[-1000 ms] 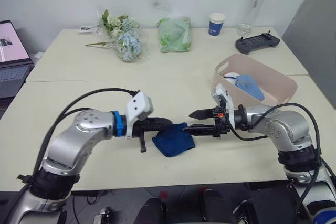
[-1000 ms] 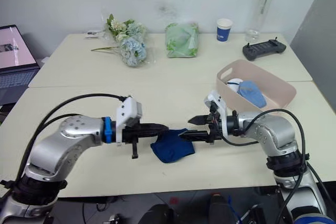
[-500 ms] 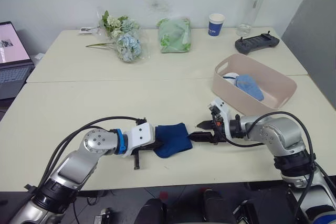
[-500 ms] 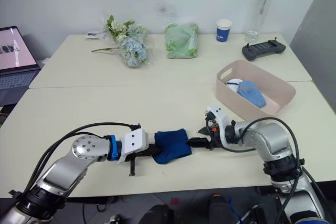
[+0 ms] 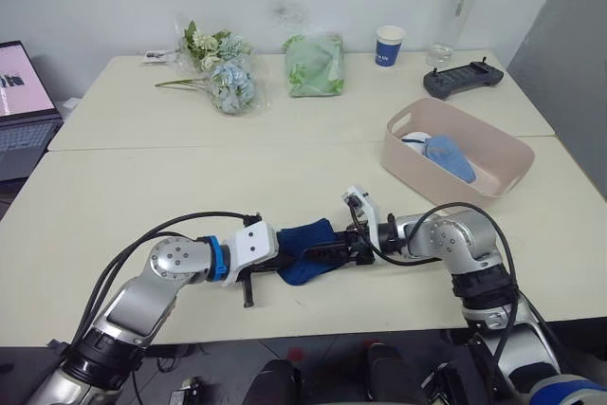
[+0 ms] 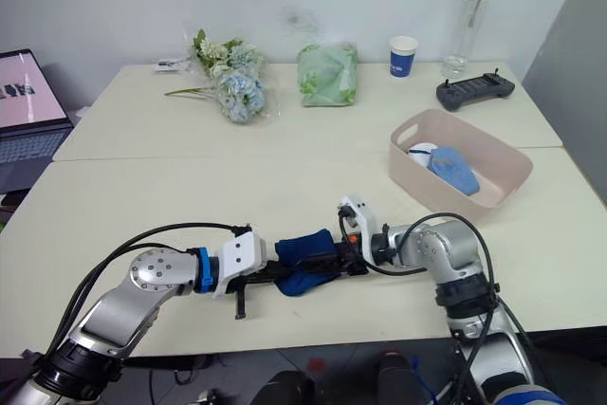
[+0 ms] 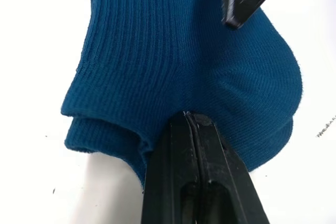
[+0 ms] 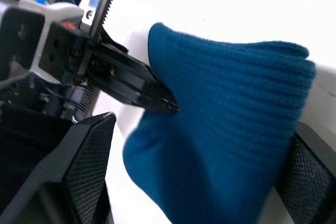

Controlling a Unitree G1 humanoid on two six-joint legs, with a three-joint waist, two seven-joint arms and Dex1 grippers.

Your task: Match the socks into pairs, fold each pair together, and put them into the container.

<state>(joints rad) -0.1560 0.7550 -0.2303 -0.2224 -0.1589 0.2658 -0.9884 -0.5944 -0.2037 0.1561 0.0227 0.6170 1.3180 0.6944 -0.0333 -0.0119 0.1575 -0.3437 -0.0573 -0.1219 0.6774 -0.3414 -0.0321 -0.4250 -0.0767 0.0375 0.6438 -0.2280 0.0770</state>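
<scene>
Advanced toward frame centre since a second ago: right gripper (image 5: 334,249), then short of the cloth with fingers parted, now reaching over the dark navy socks (image 5: 305,250). Lowered as well: left arm, then raised above the worktop (image 5: 133,177), now lying flat along it. Low in the centre of the frame, on the near worktop, navy pair bunched and doubled. Left gripper (image 7: 190,121) clamped narrow on the left edge, probably to pin the layers while the other side gets taken. Right fingers (image 8: 89,156) spread wide, straddling the cloth, apparently about to close for the carry. At right of frame, pink container (image 5: 493,174) already holding a white and light blue bundle (image 5: 446,156), well apart.
</scene>
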